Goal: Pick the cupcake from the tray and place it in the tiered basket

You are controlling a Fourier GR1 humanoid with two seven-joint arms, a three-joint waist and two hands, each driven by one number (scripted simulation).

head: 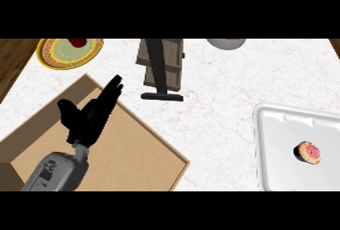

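Observation:
A small cupcake [309, 152] with pink icing and a dark wrapper lies on the white tray [279, 130] at the right of the counter. The tiered basket [160, 65], brown wooden shelves on a black stand, rises at the back centre. My left hand [90, 114] hangs open over the tan cardboard box at the left, fingers straight and pointing toward the back. It holds nothing and is far from the cupcake but just left of the basket. My right hand does not show.
An open tan cardboard box fills the left front. A yellow plate [68, 51] with a red item sits at the back left. A grey bowl [225, 43] peeks in at the back. The counter's wooden edge [12, 58] runs along the left.

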